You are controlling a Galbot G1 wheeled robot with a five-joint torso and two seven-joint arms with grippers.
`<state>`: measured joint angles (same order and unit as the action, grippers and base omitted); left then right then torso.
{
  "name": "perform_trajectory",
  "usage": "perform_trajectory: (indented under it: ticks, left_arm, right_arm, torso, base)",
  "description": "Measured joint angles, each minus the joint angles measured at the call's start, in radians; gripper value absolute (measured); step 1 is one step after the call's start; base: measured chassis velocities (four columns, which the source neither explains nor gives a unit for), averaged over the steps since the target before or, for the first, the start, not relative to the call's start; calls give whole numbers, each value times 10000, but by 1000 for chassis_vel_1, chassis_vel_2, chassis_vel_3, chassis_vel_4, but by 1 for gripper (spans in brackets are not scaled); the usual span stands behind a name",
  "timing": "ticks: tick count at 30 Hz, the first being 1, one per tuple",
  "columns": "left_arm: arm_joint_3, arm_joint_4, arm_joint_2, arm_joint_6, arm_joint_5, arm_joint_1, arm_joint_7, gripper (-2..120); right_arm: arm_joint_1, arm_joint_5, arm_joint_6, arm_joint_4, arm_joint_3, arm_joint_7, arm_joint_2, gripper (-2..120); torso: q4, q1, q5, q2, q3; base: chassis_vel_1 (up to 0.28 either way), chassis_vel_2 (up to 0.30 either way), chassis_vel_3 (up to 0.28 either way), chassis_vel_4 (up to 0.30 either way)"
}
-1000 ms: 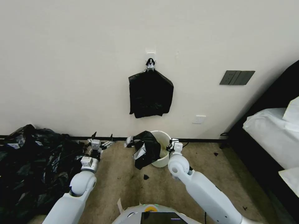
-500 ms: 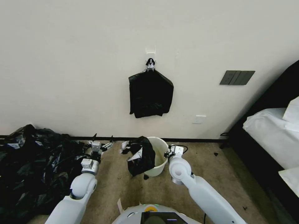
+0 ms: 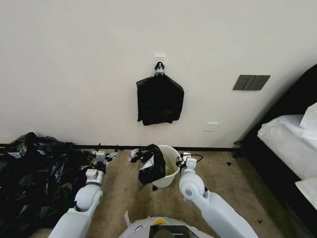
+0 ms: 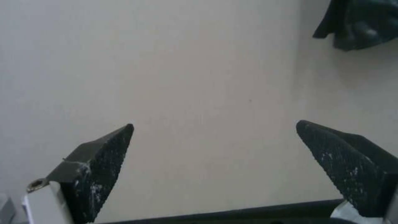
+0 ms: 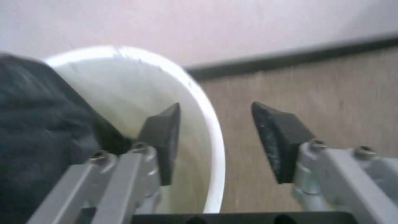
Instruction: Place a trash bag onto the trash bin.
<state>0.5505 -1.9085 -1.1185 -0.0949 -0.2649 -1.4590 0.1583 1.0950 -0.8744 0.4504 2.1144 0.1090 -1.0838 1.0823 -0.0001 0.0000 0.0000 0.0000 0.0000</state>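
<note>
Since a second ago, the small round cream-white plastic trash bin [image 3: 169,167] has slid nearer and slightly leftward on the floor, and the right arm has shifted its elbow nearer, with its gripper at the bin's right rim.

At the far left, a large heap of crumpled black plastic bags [image 3: 29,172] lies on the tan carpet [image 3: 125,191] against the wall. Just right of the heap, the left gripper [image 3: 106,155] hovers above the carpet near the dark baseboard, its two black fingers spread wide with nothing between them; its wrist view faces the bare cream wall [image 4: 199,77].

Further right, the thin glossy black plastic trash bag [image 3: 152,165] hangs crumpled over the left side of the bin's rim, draped down the outside and not spread around the opening. The bin stands near the wall, standing upright.

At the bin's right edge, the right gripper [image 5: 215,137] straddles the white rim [image 5: 211,130], one finger inside the bin and one outside, fingers apart and not pressing the plastic.

Above, a flat black bundle of bags [image 3: 160,100] hangs from a wall hook. At the far right is a bed with white bedding [image 3: 287,138].
</note>
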Motion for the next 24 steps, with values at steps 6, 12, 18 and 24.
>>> perform_trajectory:
  ticks: [6, 12, 18, 24]
  left_arm:
    - [-66, 264, -363, 235, -371, 237, 280, 100]
    - [8, 457, -693, 926, -1108, 340, 756, 100]
    - [145, 666, -860, 1120, -1186, 307, 894, 100]
    - [296, 809, -847, 1121, -1158, 271, 1020, 100]
  right_arm:
    - [85, 2871, -1603, 94, 295, 3555, -317, 74]
    - [-1139, 3453, -1190, -409, 1142, 6290, -292, 92]
    - [-3236, 2817, 1430, -1618, 2149, 6548, 325, 100]
    - [-4405, 1273, 2651, -2112, 2841, 6098, 1013, 94]
  torso:
    - [-2, 0, 0, 0, 0]
    - [3, 0, -3, 0, 0]
    - [4, 0, -3, -1, 1]
    - [3, 0, -3, 0, 1]
  base:
    - [0, 0, 0, 0]
    - [0, 0, 0, 0]
    - [0, 0, 0, 0]
    - [0, 0, 0, 0]
